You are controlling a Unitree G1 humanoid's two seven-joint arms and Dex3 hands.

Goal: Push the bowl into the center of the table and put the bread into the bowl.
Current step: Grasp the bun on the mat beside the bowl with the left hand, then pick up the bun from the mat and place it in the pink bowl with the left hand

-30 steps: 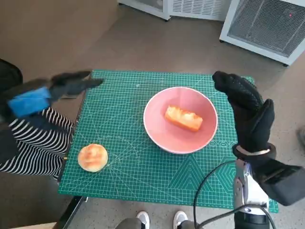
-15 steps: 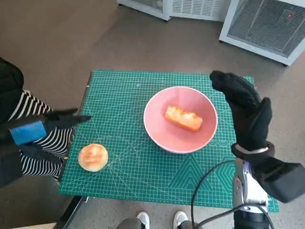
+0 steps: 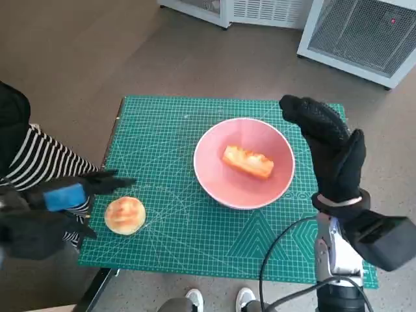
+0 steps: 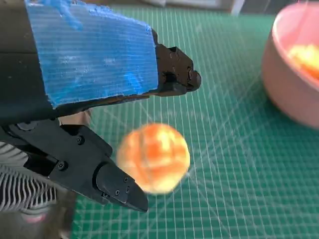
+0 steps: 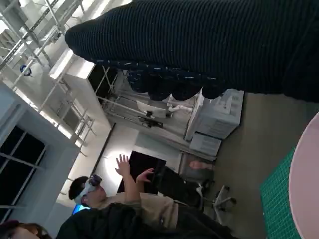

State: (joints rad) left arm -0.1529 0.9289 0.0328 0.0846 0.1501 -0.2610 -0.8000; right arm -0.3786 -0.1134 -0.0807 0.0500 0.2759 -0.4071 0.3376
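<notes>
The pink bowl (image 3: 244,162) is being seen standing on the green cutting mat (image 3: 175,143), toward the mat's middle and slightly to its right side. An oblong piece of bread (image 3: 247,162) is lying inside the bowl, on its floor. A second, round bread roll (image 3: 125,215) is resting on the mat well apart from the bowl, near the mat's left front corner.

The left hand (image 3: 62,195) is being held just beside the round roll, at the mat's left edge, farther from the bowl than the roll is. In the left wrist view its black fingers (image 4: 117,184) are being kept apart, one above and one below the roll (image 4: 153,158), with green mat visible between them and the roll; nothing is being grasped, so the hand is released. Whether a fingertip is touching the roll cannot be told, as the roll is blurred.

The right hand (image 3: 328,146) is being raised beside the bowl's right rim, fingers extended and spread, holding nothing; it is not touching the rim.

A striped sleeve (image 3: 39,166) of a person is being shown left of the mat, beyond the left hand. In the right wrist view, a person (image 5: 124,199) with raised hands is being shown far from the bowl's rim (image 5: 304,184).
</notes>
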